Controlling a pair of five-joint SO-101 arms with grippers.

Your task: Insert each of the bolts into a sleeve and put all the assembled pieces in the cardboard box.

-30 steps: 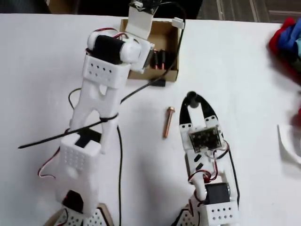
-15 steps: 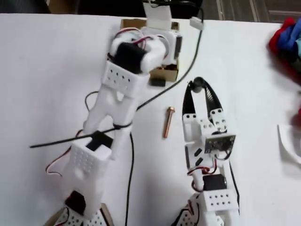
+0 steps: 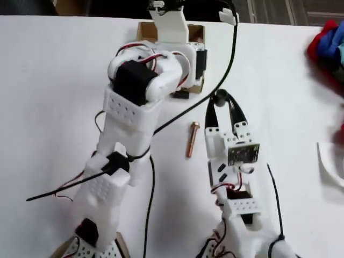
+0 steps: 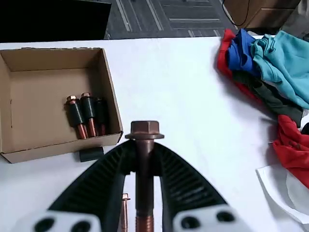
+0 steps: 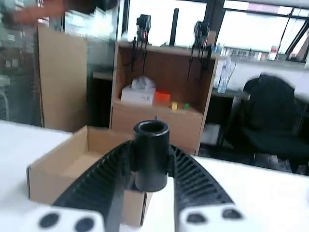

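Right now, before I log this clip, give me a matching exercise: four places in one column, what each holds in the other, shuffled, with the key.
Column one:
1. left gripper
2. right gripper
3. cardboard box
4. table between the arms

Column two:
a. loose bolt, lying flat with no sleeve on it
b. black sleeve, held between the fingers
c. clamped bolt, head sticking out past the fingertips
d. assembled pieces, lying side by side

Pairs: 1-c, 2-b, 3-d, 4-a.
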